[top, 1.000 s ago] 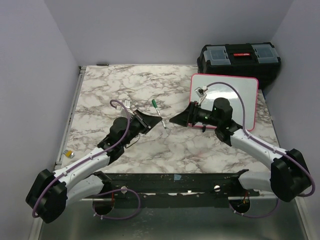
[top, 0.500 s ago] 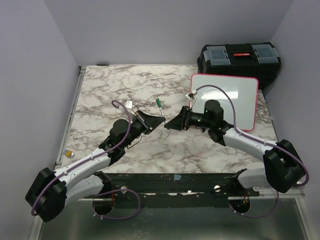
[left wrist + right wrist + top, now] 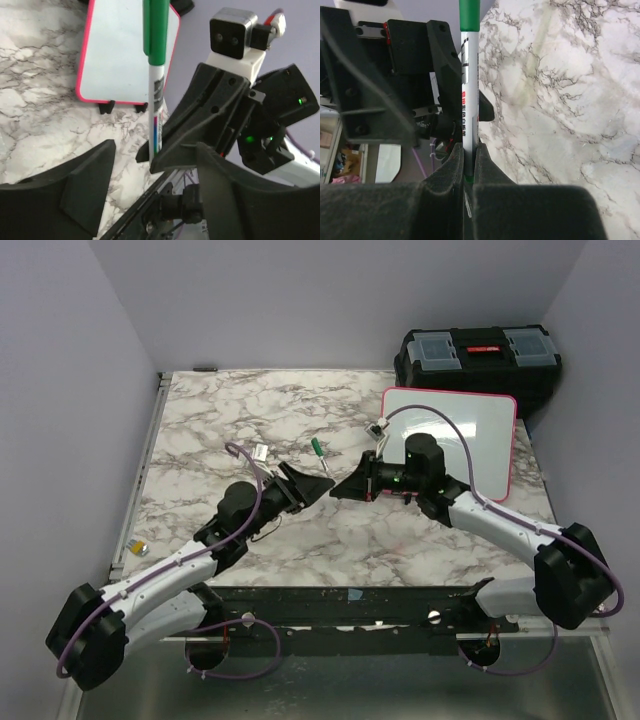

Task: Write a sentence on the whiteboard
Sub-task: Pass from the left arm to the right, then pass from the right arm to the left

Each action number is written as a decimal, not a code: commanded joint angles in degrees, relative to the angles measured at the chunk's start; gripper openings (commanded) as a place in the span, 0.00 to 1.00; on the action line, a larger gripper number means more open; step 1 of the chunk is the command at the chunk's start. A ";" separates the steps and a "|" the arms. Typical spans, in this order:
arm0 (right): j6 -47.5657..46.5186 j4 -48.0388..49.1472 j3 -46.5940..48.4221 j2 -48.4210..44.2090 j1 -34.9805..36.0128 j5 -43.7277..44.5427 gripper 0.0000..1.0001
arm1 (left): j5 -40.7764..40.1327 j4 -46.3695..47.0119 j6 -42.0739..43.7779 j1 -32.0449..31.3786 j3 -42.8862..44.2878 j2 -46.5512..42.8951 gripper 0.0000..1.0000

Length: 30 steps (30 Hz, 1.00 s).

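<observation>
A white marker with a green cap point(image 3: 317, 449) stands between the two grippers over the middle of the marble table. My right gripper point(image 3: 337, 488) is shut on the marker's barrel point(image 3: 469, 80), with its fingers point(image 3: 454, 160) pressed against both sides. My left gripper point(image 3: 318, 484) faces it, open; its jaws stand apart either side of the marker point(image 3: 155, 95) without touching it. The whiteboard point(image 3: 485, 425), glossy white in a pink-red frame, lies at the table's right rear, partly under the right arm. It also shows beyond the marker in the left wrist view point(image 3: 120, 55).
A black toolbox point(image 3: 478, 358) sits behind the whiteboard at the back right. A small yellow and silver object point(image 3: 138, 547) lies near the table's left edge. A metal rail point(image 3: 150, 440) runs along the left side.
The right gripper moved left up to the marker and shut on it. The left gripper, which was shut on the marker, has opened.
</observation>
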 commanded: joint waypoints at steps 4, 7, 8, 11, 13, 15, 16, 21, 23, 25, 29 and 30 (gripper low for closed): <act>-8.73 -12.83 4.80 -2.29 0.14 -2.65 0.01 | 10.91 -19.45 22.90 5.65 7.72 -9.15 0.83; -9.48 -14.25 5.84 -1.99 0.13 -5.93 0.01 | 17.95 -24.92 28.68 12.45 9.83 -11.81 0.88; -9.69 -14.56 6.13 -1.82 0.15 -7.59 0.01 | 21.81 -25.85 29.73 14.77 10.54 -12.07 0.87; -10.08 -14.80 6.80 -1.37 0.14 -12.02 0.01 | 32.23 -27.56 32.15 22.23 12.59 -11.28 0.84; -9.73 -14.40 6.89 -0.95 0.11 -14.34 0.01 | 37.81 -26.88 31.16 25.29 14.00 -9.54 0.82; -9.63 -14.51 7.14 -0.66 0.13 -16.50 0.01 | 42.27 -23.65 29.36 26.54 14.36 -7.80 0.81; -9.80 -14.81 7.31 -0.67 0.15 -17.59 0.01 | 43.70 -22.10 28.81 26.79 14.57 -6.91 0.81; -10.07 -15.33 7.66 -0.71 0.15 -20.61 0.01 | 54.19 -12.15 22.90 26.85 15.26 -1.46 0.75; -9.74 -14.78 7.85 -0.36 0.22 -21.55 0.01 | 55.86 -8.77 20.76 26.84 15.18 -0.03 0.74; -8.96 -13.51 7.52 0.10 0.29 -22.26 0.01 | 55.80 -7.94 20.07 26.84 15.41 0.93 0.73; -9.02 -13.31 7.68 1.25 0.67 -22.65 0.01 | 56.80 -3.58 16.85 26.80 15.30 3.10 0.64; -9.04 -13.36 7.67 1.35 0.83 -22.64 0.01 | 56.89 -3.65 16.83 26.71 15.53 3.77 0.61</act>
